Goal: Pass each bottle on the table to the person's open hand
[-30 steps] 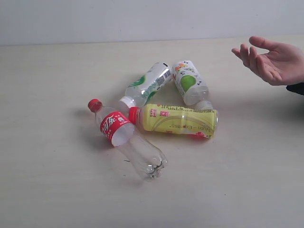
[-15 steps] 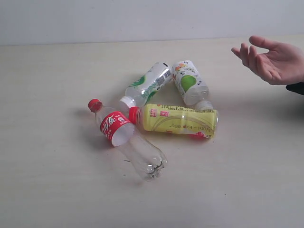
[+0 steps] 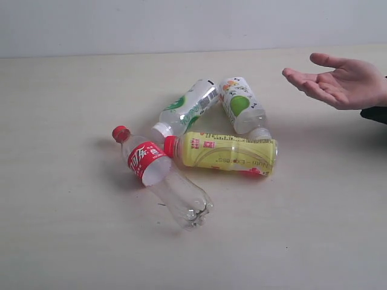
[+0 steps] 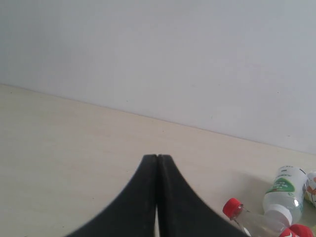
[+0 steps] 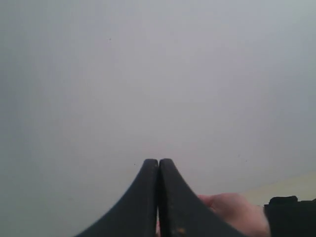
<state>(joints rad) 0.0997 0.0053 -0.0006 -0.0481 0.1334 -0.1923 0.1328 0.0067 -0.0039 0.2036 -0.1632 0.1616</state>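
yellow bottle [image 3: 227, 152]: faint "Nutri-Express" | red-label bottle [image 3: 148, 162]: white characters, unreadable | green-and-white bottles [image 3: 190, 107] [image 3: 240, 104]: print illegible

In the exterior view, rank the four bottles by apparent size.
1. Red-label clear bottle, longest.
2. Yellow bottle, slightly shorter but fatter; close call.
3. Left green-label bottle and right green-label bottle: smallest, alike.

pale beige table [image 3: 66, 235] with four bottles [image 3: 227, 152] flat in a cluster (one yellow, three clear)
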